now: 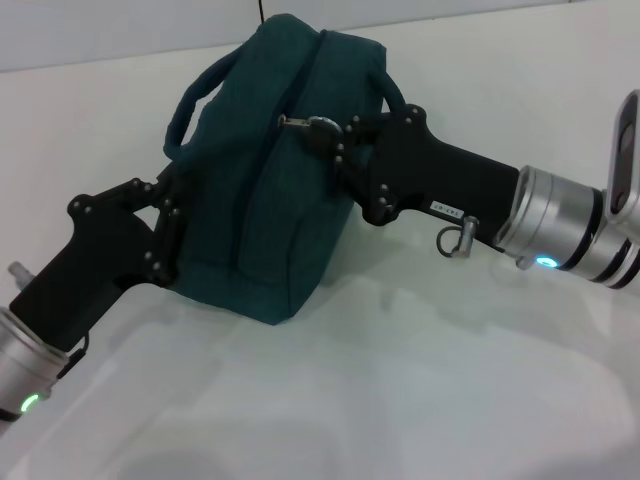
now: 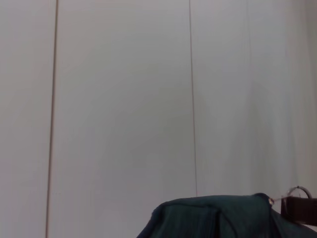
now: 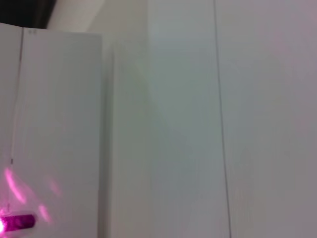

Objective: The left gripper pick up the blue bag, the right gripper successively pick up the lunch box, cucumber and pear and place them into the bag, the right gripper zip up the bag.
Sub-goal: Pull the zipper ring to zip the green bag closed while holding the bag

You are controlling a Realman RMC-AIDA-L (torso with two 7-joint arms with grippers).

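Both grippers are meeting the blue bag (image 1: 265, 170) at center frame: the right gripper (image 1: 322, 132) is pinching the zipper pull (image 1: 296, 123) on top, the left gripper (image 1: 168, 232) is clamping its left end.

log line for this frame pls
phase: zipping | left gripper: shut on bag end | right gripper: shut on zipper pull atop bag | food, box: not visible
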